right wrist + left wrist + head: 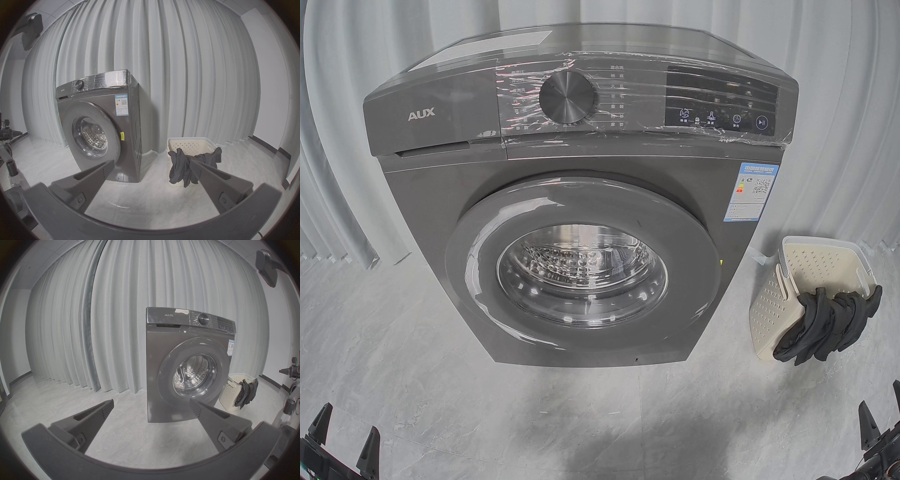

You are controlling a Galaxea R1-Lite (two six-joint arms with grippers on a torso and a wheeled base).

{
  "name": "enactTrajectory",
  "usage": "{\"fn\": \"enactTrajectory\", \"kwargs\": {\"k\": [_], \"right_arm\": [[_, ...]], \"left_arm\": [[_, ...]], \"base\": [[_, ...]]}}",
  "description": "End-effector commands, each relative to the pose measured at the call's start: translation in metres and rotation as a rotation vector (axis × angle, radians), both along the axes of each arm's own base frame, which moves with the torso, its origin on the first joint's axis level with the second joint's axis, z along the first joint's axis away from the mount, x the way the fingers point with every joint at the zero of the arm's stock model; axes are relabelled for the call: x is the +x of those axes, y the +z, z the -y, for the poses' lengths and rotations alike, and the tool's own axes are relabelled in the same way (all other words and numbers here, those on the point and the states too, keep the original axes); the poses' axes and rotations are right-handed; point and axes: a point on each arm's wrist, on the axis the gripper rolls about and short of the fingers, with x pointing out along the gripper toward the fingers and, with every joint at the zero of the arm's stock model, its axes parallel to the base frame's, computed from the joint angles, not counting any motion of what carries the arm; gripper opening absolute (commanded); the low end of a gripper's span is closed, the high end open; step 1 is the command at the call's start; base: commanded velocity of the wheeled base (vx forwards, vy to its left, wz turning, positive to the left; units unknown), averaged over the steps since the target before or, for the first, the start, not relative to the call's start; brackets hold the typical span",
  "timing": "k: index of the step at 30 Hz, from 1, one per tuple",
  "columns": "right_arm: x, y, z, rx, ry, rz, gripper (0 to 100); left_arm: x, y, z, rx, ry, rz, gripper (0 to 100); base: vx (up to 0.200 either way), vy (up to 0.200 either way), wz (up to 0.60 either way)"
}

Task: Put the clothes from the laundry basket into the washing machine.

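Observation:
A grey front-loading washing machine [581, 187] stands before me, its round glass door [582, 274] closed. To its right on the floor sits a cream perforated laundry basket [794, 275] with dark clothes [825, 325] draped over its front rim. The machine [187, 365] and the basket [229, 391] with the clothes [246, 392] appear in the left wrist view, and again as machine [100, 125], basket [190, 145] and clothes [187, 167] in the right wrist view. My left gripper [151, 404] hangs open at the lower left [344, 437]. My right gripper [151, 164] is open at the lower right [881, 415], short of the basket.
Pale pleated curtains [337, 156] hang behind the machine and along the walls. The marbled grey floor [581, 412] lies bare between me and the machine. A wall with a dark skirting [268, 143] runs to the right of the basket.

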Motion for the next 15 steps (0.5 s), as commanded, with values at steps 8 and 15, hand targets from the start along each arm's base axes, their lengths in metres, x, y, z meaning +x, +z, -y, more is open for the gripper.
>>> {"fn": "enactTrajectory", "kwargs": {"k": [8,15], "right_arm": [[0.0001,-0.0052,0.0,0.0,-0.001,-0.001,100],[0.0001,-0.0052,0.0,0.0,-0.001,-0.001,100]], "left_arm": [[0.0001,-0.0043,-0.0001,0.002,0.002,-0.002,100],[0.0003,-0.0047,-0.0001,0.002,0.002,-0.004,100]], "base": [[0.0,0.075,0.0],[0.0,0.0,0.0]]}}
